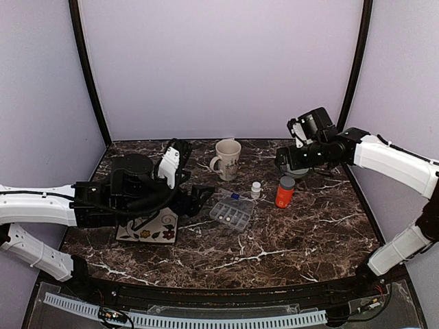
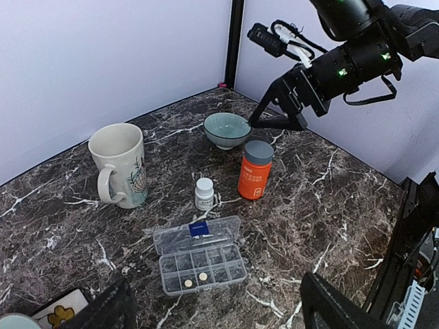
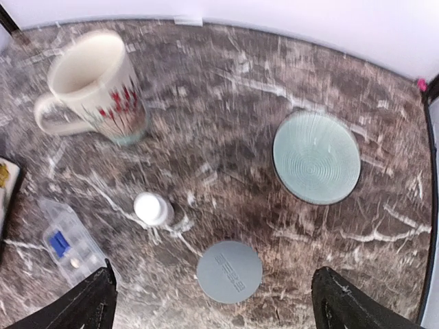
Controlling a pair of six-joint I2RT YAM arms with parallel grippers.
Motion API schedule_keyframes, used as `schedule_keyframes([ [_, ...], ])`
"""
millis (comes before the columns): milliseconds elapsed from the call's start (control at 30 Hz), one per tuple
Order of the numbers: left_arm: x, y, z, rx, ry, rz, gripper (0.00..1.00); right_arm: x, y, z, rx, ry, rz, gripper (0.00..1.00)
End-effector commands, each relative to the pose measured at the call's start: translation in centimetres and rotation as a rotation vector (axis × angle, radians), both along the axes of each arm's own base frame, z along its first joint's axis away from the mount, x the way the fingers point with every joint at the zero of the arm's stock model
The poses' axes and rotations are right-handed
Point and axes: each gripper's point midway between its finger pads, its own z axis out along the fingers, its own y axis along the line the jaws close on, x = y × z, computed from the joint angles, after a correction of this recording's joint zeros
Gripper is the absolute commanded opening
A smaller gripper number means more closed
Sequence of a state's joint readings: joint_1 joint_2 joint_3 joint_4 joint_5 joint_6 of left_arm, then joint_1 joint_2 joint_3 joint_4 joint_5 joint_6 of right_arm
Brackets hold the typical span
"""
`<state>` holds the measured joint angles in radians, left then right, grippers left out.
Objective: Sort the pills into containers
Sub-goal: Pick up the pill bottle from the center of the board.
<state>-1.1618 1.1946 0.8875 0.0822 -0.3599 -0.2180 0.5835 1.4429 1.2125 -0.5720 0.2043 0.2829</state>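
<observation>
A clear, flat, rectangular plastic organiser box [image 2: 230, 264] is seen lying with its hinged lid open near the middle of the dark marbled tabletop [image 2: 329, 205]. Two tiny pale pills [image 2: 203, 277] are seen in its nearest row of compartments, and no loose pills can be made out elsewhere. The left gripper [image 2: 216, 308] is spread wide and empty. The box lies straight ahead of it, just past the fingertips, with its long axis set across the line of approach. The right gripper [image 2: 280, 122] is also wide apart with nothing held, poised beyond the box directly above the grey-capped orange bottle [image 3: 230, 271]. The left arm is judged the nearer to the box.
</observation>
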Motion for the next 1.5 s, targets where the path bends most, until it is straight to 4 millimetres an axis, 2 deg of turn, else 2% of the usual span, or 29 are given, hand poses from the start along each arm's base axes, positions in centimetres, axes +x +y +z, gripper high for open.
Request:
schedule_keyframes([
  [0,0.5,-0.2,2.4,-0.045,0.001,0.024,0.87,1.6,0.7,8.6,0.106,-0.25,0.015,1.0],
  [100,0.8,-0.1,3.6,-0.051,-0.016,0.038,0.9,2.5,0.2,13.1,0.206,-0.425,-0.044,1.0],
  [167,1.1,0.2,4.3,-0.055,-0.031,0.058,0.96,2.8,-0.5,16.2,0.279,-0.541,-0.095,1.0],
  [233,1.5,0.6,5.1,-0.072,-0.044,0.069,0.99,3.1,-0.7,18.4,0.348,-0.611,-0.13,1.0],
  [400,2.2,1.4,6.6,-0.131,-0.073,0.066,0.99,3.0,1.1,20.2,0.438,-0.639,-0.046,0.99],
  [500,2.2,1.6,7.2,-0.172,-0.096,0.051,0.99,3.3,1.5,21.2,0.442,-0.647,-0.037,0.87],
  [600,2.9,1.4,7.9,-0.165,-0.077,0.067,0.99,3.6,1.9,21.7,0.352,-0.686,0.021,0.85],
  [667,3.9,0.9,8.1,-0.132,-0.049,0.109,0.99,4.3,2.4,20.8,0.253,-0.683,0.07,0.85],
  [733,5.1,1.1,6.8,-0.112,0.038,0.199,0.99,5.2,3.1,18.9,0.2,-0.616,0.088,0.84],
  [800,5.4,0.8,5.6,-0.118,0.121,0.212,0.96,5.6,4.1,18.1,0.239,-0.538,0.091,0.79],
  [867,4.8,0.1,5.1,-0.116,0.122,0.15,0.95,5.8,5.0,16.8,0.285,-0.436,0.073,0.72],
  [967,4.7,1.1,3.7,-0.099,0.111,0.132,0.95,5.7,5.8,12.6,0.279,-0.243,0.016,0.63],
  [1100,5.2,2.4,2.4,-0.121,0.119,0.117,0.95,4.8,7.2,7.5,0.148,-0.104,0.016,0.65],
  [1267,6.7,2.3,0.6,-0.075,0.136,0.118,0.94,4.4,7.6,2.2,0.059,0.05,0.018,0.66],
  [1333,7.0,2.0,0.5,-0.064,0.14,0.113,0.94,4.7,7.6,0.5,0.022,0.096,0.017,0.67],
  [1467,8.0,1.7,0.6,-0.036,0.135,0.119,0.94,5.1,8.3,-1.8,-0.022,0.169,0.044,0.69],
])
